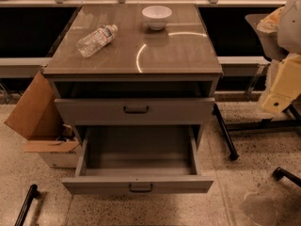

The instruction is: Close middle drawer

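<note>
The grey cabinet (134, 55) stands in the middle of the camera view. The middle drawer (138, 184) is pulled far out toward me. Its inside is empty, and a small dark bar handle (141, 188) sits at the centre of its flat front. The taller-fronted top drawer (135, 110) above it is out only a little. The lowest drawer is hidden under the open one. My gripper (278, 86), cream and yellow, hangs at the right edge, higher than the cabinet top. It is well to the right of the cabinet and touches nothing.
A clear water bottle (96, 40) lies on its side on the cabinet top, and a white bowl (156, 16) stands further back. An open cardboard box (35, 112) stands on the floor at the left. Black chair legs (225, 135) are on the right and a dark bar (26, 204) at the bottom left.
</note>
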Robot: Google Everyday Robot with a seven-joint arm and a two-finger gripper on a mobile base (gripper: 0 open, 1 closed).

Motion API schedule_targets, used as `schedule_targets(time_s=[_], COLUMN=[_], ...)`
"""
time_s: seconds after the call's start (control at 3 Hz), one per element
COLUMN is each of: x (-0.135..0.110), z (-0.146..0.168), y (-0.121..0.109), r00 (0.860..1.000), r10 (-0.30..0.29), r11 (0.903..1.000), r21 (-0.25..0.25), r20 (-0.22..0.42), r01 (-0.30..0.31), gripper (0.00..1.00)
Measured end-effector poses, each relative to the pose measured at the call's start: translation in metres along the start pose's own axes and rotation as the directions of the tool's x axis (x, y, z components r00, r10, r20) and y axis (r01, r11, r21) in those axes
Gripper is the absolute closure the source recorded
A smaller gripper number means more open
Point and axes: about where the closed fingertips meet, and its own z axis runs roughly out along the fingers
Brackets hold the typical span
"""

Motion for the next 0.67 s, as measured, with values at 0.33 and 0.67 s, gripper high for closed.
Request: schedule_targets(time_s=[0.33, 0.67], x=[0.000, 0.003], z=[0.000, 0.015], y=[0.000, 0.006], r00=[1.000, 1.000], r10=[0.000, 0.008], r11=[1.0000, 0.9999], r21=[0.000, -0.009], r20=[0.000, 0.002], r01=[0.000, -0.008], gripper=[0.00, 0.00])
